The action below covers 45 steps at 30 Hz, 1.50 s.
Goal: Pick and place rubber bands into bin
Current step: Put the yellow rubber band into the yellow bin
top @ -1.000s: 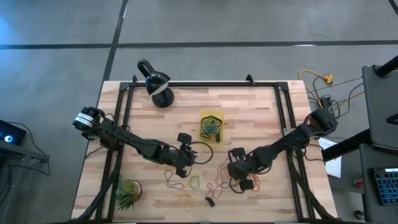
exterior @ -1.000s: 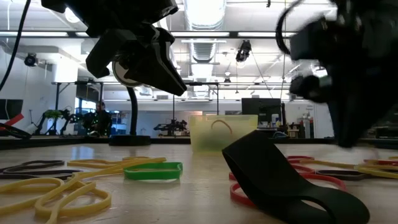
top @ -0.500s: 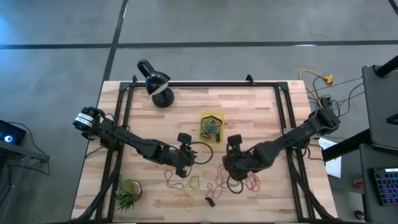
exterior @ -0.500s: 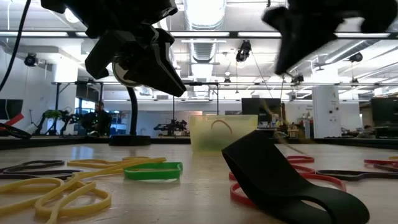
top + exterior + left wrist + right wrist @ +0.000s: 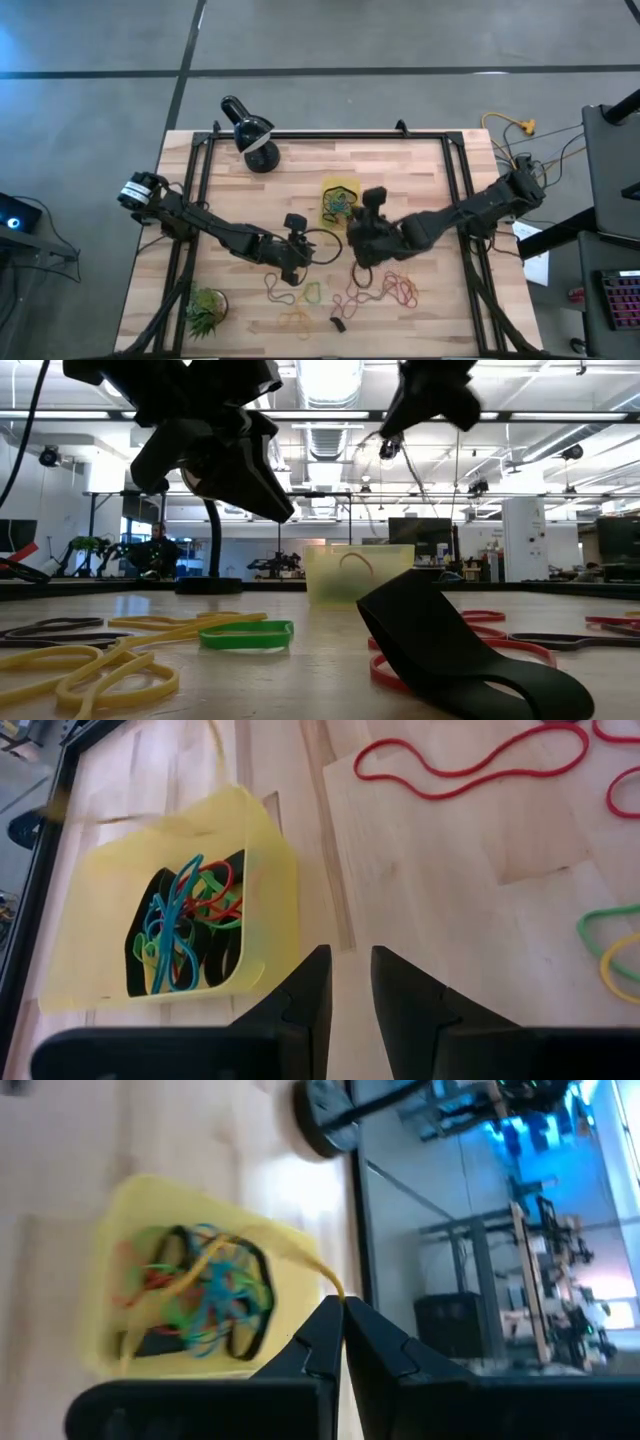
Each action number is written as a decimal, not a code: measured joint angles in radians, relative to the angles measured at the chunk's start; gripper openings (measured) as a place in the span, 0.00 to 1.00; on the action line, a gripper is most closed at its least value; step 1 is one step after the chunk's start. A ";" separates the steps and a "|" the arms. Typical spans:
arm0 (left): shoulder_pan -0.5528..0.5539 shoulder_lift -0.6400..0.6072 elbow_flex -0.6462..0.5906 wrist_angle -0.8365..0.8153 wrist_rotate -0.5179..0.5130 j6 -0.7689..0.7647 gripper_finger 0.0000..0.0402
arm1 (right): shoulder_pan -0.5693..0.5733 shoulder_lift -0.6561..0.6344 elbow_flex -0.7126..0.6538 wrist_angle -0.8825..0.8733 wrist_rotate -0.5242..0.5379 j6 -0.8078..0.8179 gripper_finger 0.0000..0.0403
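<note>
Wooden table [image 5: 400,180] with black frame rails, viewed from above; black domed lamp [image 5: 250,135] at the far left corner, small spiky plant [image 5: 204,312] at the near left edge.

Right arm reaching across the middle of the table; right gripper [image 5: 357,235] raised just beside the bin [image 5: 341,186], on its near side. Fingers [image 5: 335,1342] pinched fully together on a thin yellow band [image 5: 305,1262], trailing from the tips out over the tub in the right wrist view. Carry step judged nearly complete; release over the opening judged next.

Left arm low over the near-left part of the table; left gripper [image 5: 291,272] hovering above bare wood, well apart from the bin. Narrow gap between its fingers [image 5: 300,1010], nothing visible between them.

Bin upright, shallow, already holding a tangle of blue, green, red and black bands. Loose rubber bands [image 5: 385,290] scattered on the near half of the table: red, orange, yellow, one green [image 5: 245,633], plus a broad black one [image 5: 440,650] close to the low camera.

Handling, as judged: near-weightless, limp, stretchy, slightly grippy, not fragile. Best taken by pinching a single strand where a loop lies clear of its neighbours. Risks: dragging a tangled neighbour along; band clinging to a finger on release, or draping over the rim.
</note>
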 joint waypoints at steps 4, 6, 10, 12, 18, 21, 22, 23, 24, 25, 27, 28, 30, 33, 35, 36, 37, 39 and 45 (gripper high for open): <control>0.000 0.000 -0.002 0.001 0.000 0.000 0.15 | -0.068 0.000 -0.001 0.029 0.000 -0.012 0.02; 0.000 0.000 -0.003 0.000 0.000 0.000 0.15 | -0.103 0.000 -0.002 0.042 -0.007 -0.013 0.02; 0.000 0.000 -0.003 0.000 0.000 0.000 0.15 | -0.174 0.000 -0.003 0.057 -0.074 -0.013 0.02; 0.000 0.000 -0.003 0.000 0.000 0.000 0.15 | -0.208 0.000 -0.010 0.082 -0.131 -0.016 0.02; 0.000 0.000 -0.008 0.001 0.000 -0.001 0.15 | -0.306 -0.001 -0.058 0.204 -0.311 -0.068 0.02; 0.000 0.000 -0.011 0.000 0.000 -0.001 0.15 | -0.350 -0.001 -0.093 0.239 -0.382 -0.074 0.02; 0.000 0.000 -0.011 0.000 0.000 -0.001 0.15 | -0.362 -0.001 -0.105 0.245 -0.397 -0.072 0.02; 0.000 0.000 -0.011 0.001 0.000 -0.001 0.15 | -0.372 -0.001 -0.117 0.251 -0.408 -0.067 0.02; 0.000 0.000 -0.011 0.001 0.000 -0.001 0.15 | -0.382 -0.001 -0.130 0.261 -0.416 -0.065 0.02; 0.000 0.000 -0.011 0.000 0.000 -0.001 0.15 | -0.391 -0.001 -0.145 0.274 -0.427 -0.064 0.02; 0.000 0.000 -0.011 0.001 0.000 -0.002 0.15 | -0.407 -0.001 -0.172 0.304 -0.451 -0.063 0.02; 0.000 0.000 -0.011 0.001 0.000 -0.002 0.15 | -0.414 -0.001 -0.186 0.320 -0.470 -0.064 0.02; 0.000 0.000 -0.011 0.001 0.000 -0.002 0.15 | -0.425 -0.002 -0.219 0.358 -0.528 -0.077 0.02; 0.000 0.000 -0.011 0.001 0.000 -0.002 0.15 | -0.436 -0.002 -0.253 0.389 -0.616 -0.086 0.05; 0.000 0.000 -0.011 0.001 0.000 -0.003 0.15 | -0.438 -0.002 -0.265 0.403 -0.654 -0.086 0.09; 0.000 0.000 -0.011 0.001 0.000 -0.003 0.15 | -0.438 -0.002 -0.270 0.405 -0.664 -0.086 0.11; 0.000 0.000 -0.011 0.001 0.000 -0.004 0.15 | -0.439 -0.002 -0.273 0.402 -0.665 -0.084 0.13; 0.000 0.000 -0.011 0.002 0.000 -0.005 0.15 | -0.439 -0.002 -0.275 0.403 -0.666 -0.082 0.19; -0.003 0.000 -0.011 -0.009 0.004 -0.029 0.15 | -0.434 -0.002 -0.254 0.386 -0.667 -0.078 0.33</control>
